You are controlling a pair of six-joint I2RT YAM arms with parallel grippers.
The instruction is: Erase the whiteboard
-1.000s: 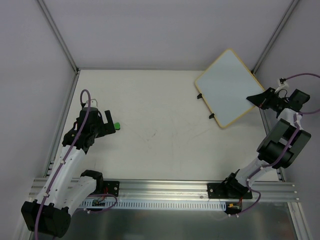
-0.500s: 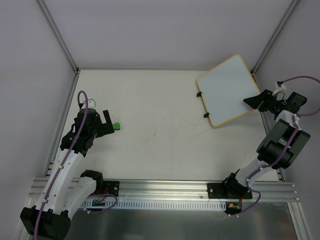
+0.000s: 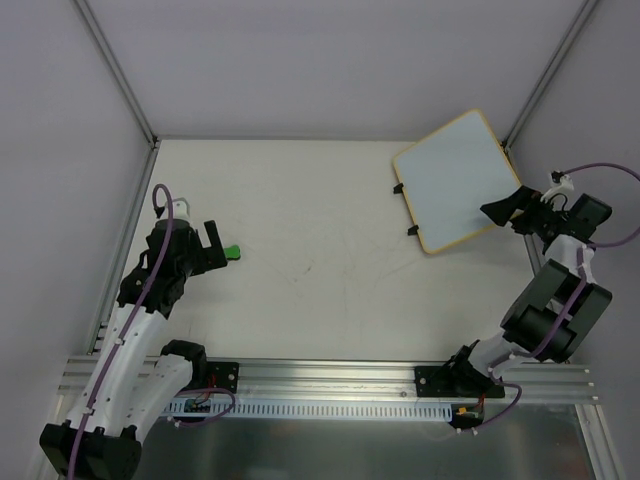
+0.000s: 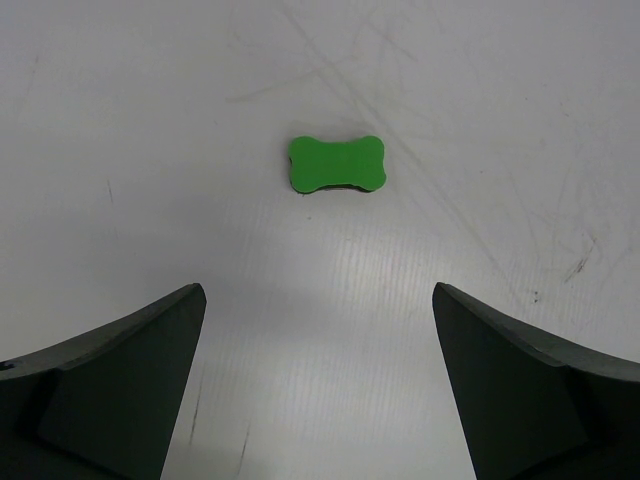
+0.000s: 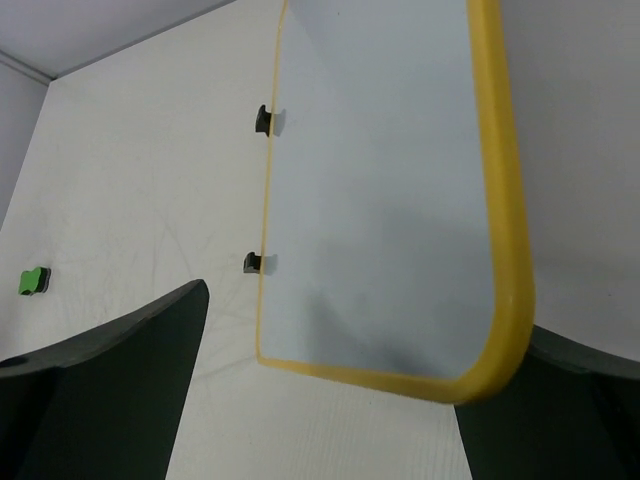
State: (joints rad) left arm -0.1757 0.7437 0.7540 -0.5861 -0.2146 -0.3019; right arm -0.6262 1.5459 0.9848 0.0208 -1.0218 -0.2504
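The whiteboard (image 3: 455, 180) lies at the back right of the table, its white face blank, with a yellow-tan frame and two black clips (image 5: 254, 263) on its left edge. My right gripper (image 3: 503, 208) is open at the board's near right corner. In the right wrist view that rounded corner (image 5: 500, 350) sits between the spread jaws of the right gripper (image 5: 365, 312), close in front of the right finger. A small green eraser (image 4: 336, 163) lies on the table just ahead of my open left gripper (image 4: 317, 292), which holds nothing. From above, the eraser (image 3: 232, 252) is at the left gripper's (image 3: 214, 246) tips.
Grey walls enclose the white table (image 3: 300, 250) on the left, back and right, with a metal post (image 3: 545, 75) just behind the whiteboard. An aluminium rail (image 3: 330, 385) carrying both arm bases runs along the near edge.
My right gripper has opened and let go of the whiteboard, which stays in its lifted tilt but has shifted slightly. The left arm has barely moved.
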